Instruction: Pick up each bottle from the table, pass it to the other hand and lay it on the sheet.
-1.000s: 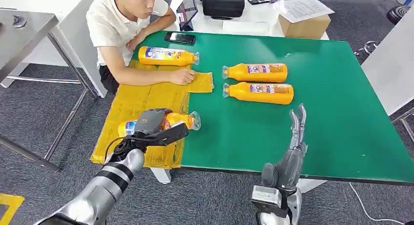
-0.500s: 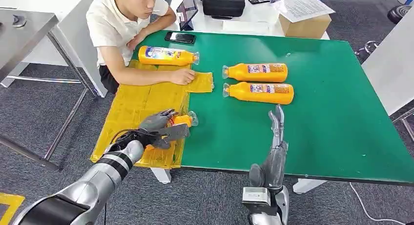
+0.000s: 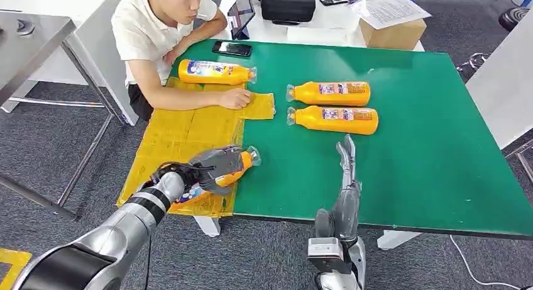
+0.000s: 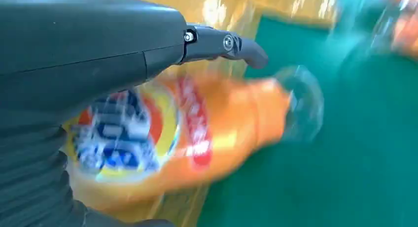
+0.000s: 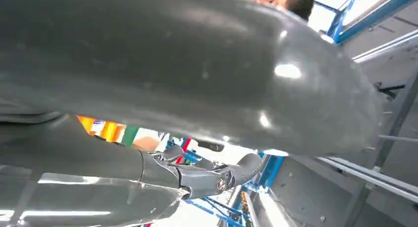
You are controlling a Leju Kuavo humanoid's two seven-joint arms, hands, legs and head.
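An orange juice bottle (image 3: 246, 158) lies slanted at the near right corner of the yellow sheet (image 3: 176, 136), its clear neck out over the green table (image 3: 427, 145). My left hand (image 3: 217, 166) lies over its middle. The left wrist view is blurred, with the bottle (image 4: 217, 133) under my left hand (image 4: 88, 49) and the thumb across it. My right hand (image 3: 347, 161) stands upright with straight fingers over the table's near middle, holding nothing. Two more bottles (image 3: 330, 93) (image 3: 336, 119) lie side by side on the table. A third bottle (image 3: 217, 72) lies by the sheet's far edge.
A person sits at the far left corner, one hand (image 3: 236, 99) resting on the sheet. A phone (image 3: 231, 48) lies at the table's far edge. Beyond it are a black case (image 3: 287, 4) and a cardboard box (image 3: 393, 32). A grey table (image 3: 31, 38) stands at left.
My left hand has swung the bottle's body nearer to me, so that it now lies slanted with its neck still over the green table. My right hand has moved left.
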